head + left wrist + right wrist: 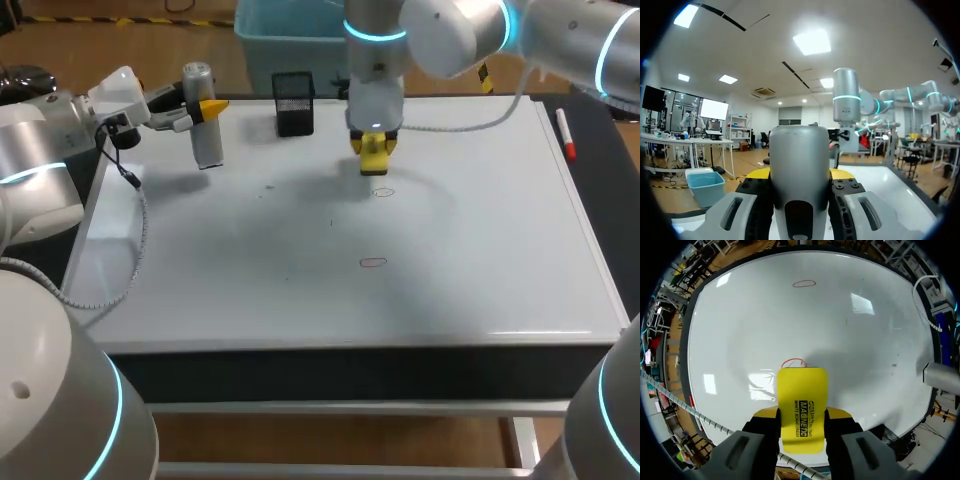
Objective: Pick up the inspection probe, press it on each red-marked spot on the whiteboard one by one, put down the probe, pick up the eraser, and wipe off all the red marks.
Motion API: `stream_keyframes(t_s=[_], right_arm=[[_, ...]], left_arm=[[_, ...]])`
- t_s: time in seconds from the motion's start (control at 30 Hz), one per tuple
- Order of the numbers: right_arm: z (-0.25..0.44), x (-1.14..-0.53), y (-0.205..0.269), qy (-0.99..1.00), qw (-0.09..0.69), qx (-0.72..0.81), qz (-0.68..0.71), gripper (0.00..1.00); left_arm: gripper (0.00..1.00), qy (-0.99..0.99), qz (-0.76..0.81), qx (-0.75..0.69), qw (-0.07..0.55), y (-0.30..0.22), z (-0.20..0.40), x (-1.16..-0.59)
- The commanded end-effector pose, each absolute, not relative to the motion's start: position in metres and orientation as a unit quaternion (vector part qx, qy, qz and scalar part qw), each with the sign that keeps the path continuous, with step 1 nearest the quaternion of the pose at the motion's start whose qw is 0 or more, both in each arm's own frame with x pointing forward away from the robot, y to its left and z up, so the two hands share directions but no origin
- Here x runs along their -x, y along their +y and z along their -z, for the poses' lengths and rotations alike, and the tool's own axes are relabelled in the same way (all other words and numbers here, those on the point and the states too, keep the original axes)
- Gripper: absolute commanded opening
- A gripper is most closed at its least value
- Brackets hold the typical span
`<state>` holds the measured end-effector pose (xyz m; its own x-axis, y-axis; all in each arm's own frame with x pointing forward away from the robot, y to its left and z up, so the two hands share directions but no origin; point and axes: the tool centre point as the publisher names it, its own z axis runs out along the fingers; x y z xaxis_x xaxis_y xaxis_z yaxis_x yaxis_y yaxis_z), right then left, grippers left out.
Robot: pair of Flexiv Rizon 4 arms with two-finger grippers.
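Well, the right gripper (374,145) is clamped on the yellow eraser (802,405), which hangs just short of one red mark (793,363); a second mark (804,284) lies well ahead. The left gripper (205,107) grips the probe (205,138) upright at the whiteboard's (480,250) back-left corner. My worry is that an eraser coming down tilted would touch on one edge only, and smear or skip part of the ring.

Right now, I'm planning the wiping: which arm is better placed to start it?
Right. The right gripper holds the eraser, a red mark just ahead; the left gripper holds the probe.
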<state>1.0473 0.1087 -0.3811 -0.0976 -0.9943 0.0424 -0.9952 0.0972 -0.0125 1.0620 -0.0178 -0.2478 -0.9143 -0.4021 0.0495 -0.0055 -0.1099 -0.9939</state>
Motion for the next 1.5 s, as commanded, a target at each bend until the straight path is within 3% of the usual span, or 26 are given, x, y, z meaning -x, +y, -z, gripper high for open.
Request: stream_keyframes(t_s=[0.03, 0.8, 1.5], right_arm=[[0.378, -1.066, 0.083, -0.754, 0.012, -0.657, -0.01, 0.0], [0.381, -1.122, -0.07, -0.851, 0.027, -0.524, -0.013, 0.0], [0.378, -1.124, -0.1, -0.871, 0.022, -0.49, -0.009, 0.0]], left_arm=[[0.0, 0.654, 0.727, 0.157, 0.136, -0.019, 0.246, -1.062], [0.0, 0.654, 0.727, 0.157, 0.136, -0.019, 0.246, -1.062], [0.0, 0.654, 0.727, 0.157, 0.136, -0.019, 0.246, -1.062]])
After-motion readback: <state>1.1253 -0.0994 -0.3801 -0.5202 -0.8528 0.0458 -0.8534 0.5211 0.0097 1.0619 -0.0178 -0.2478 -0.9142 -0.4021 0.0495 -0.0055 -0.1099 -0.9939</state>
